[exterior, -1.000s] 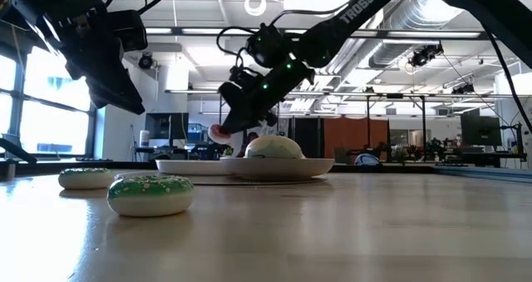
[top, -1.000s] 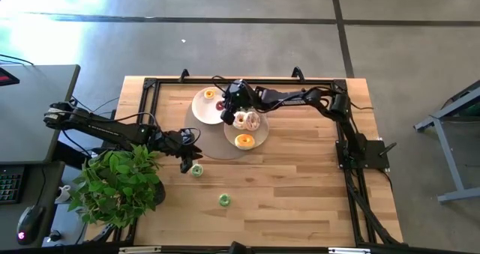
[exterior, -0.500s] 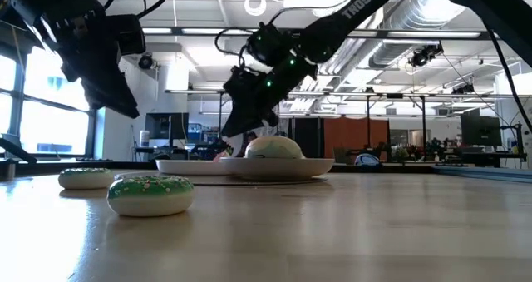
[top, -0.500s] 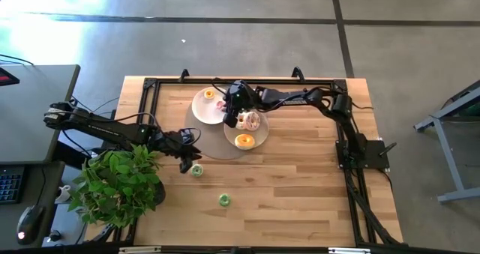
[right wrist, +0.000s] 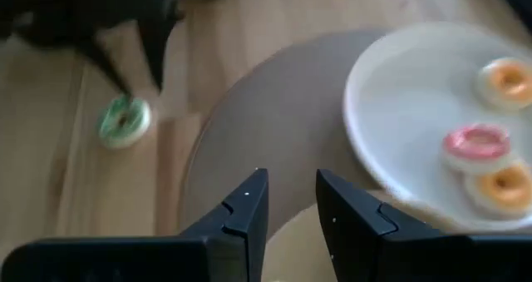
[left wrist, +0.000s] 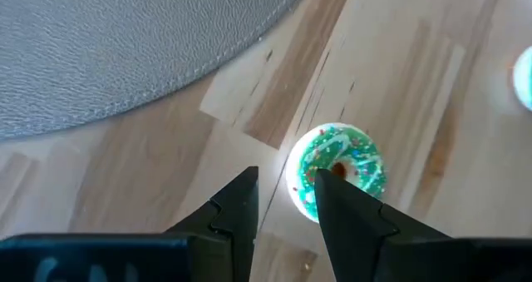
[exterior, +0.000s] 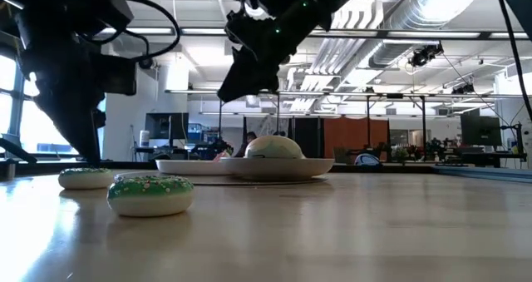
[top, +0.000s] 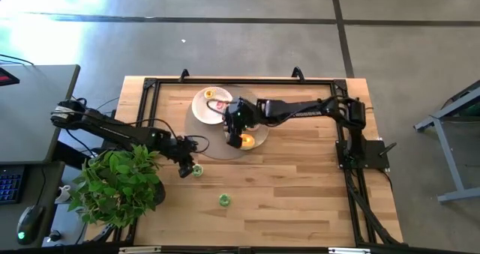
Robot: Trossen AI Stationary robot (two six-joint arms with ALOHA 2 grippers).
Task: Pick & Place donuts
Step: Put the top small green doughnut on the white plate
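Observation:
My left gripper [top: 185,165] [left wrist: 287,190] is open, low over the table right beside a green donut [top: 197,170] [left wrist: 337,165] [exterior: 83,178] that lies flat on the wood. A second green donut [top: 223,200] [exterior: 150,195] lies nearer the near edge. My right gripper [top: 236,125] [right wrist: 291,190] is open and empty, raised over the beige plate [top: 260,135]. A yellow-orange donut [top: 244,141] lies on that plate. The white plate [top: 201,110] [right wrist: 399,107] carries a pink donut [top: 220,104] [right wrist: 478,141] and yellow-orange ones [right wrist: 507,78].
Both plates sit on a round grey mat [top: 214,147] [left wrist: 125,49] at the table's far middle. A potted plant [top: 120,183] stands at the near left corner, close to my left arm. A black frame [top: 150,89] runs along the table's edges. Bare wood lies to the near right.
My right gripper has let go of the pink donut, which now lies on the white plate. It has then risen and moved toward the table's near side, over the beige plate. My left gripper has come down toward the green donut.

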